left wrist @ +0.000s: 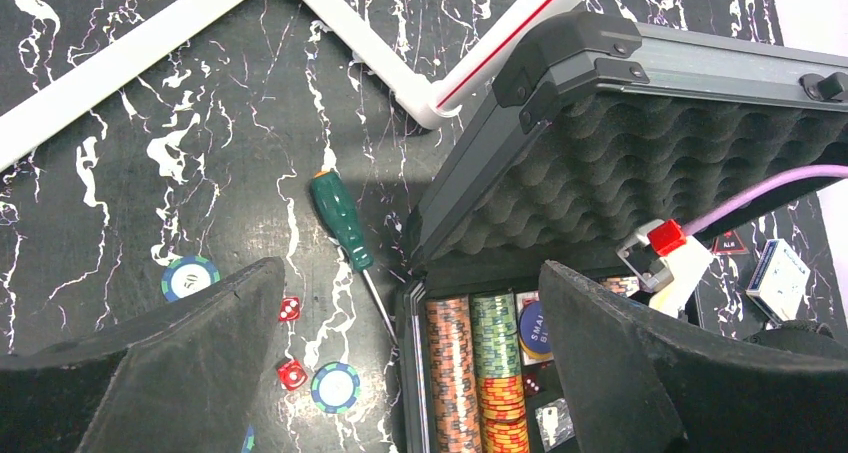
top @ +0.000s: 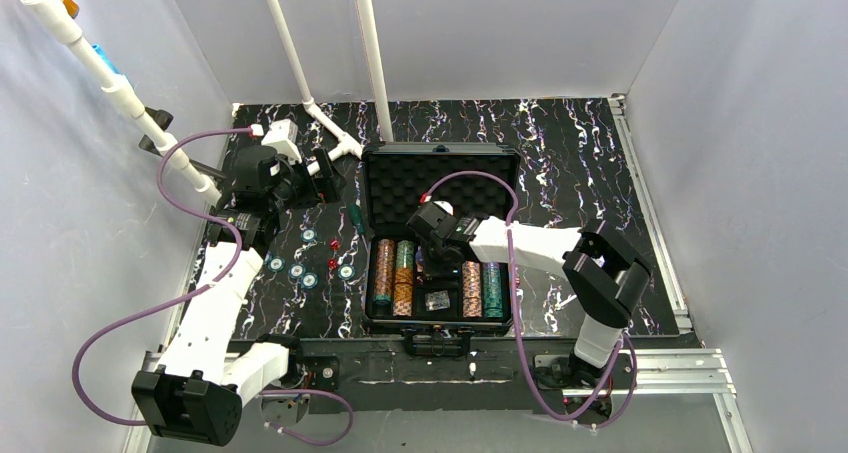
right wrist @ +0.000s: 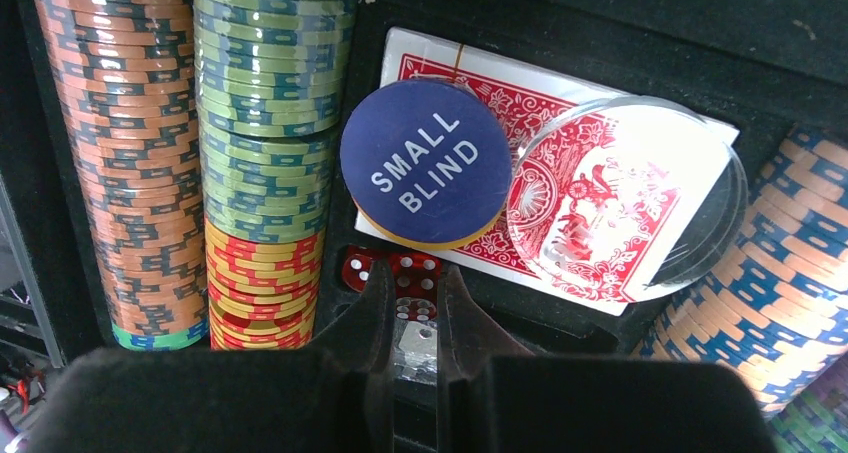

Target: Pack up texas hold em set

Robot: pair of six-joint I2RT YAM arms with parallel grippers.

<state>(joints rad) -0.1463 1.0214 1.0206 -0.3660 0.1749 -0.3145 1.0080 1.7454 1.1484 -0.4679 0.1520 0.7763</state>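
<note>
On the tabletop (top: 580, 173) the case (top: 395, 178) lies open with chip rows (right wrist: 130, 153) and cards (right wrist: 560, 133) inside, so packing looks about midway. The right arm bends down into the middle slot. The right pincer (right wrist: 413, 298), narrowed to a slit, seems to pinch a die (right wrist: 415, 273). Left of the case, the left pincer (left wrist: 412, 268) hangs gaping and empty above loose chips (top: 297, 270) and dice (left wrist: 292, 374). The next move is likely to release the die, then gather those.

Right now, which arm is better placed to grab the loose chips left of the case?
Left. The left gripper hovers open on that side, near the loose chips and dice; the right gripper is down inside the case.
</note>
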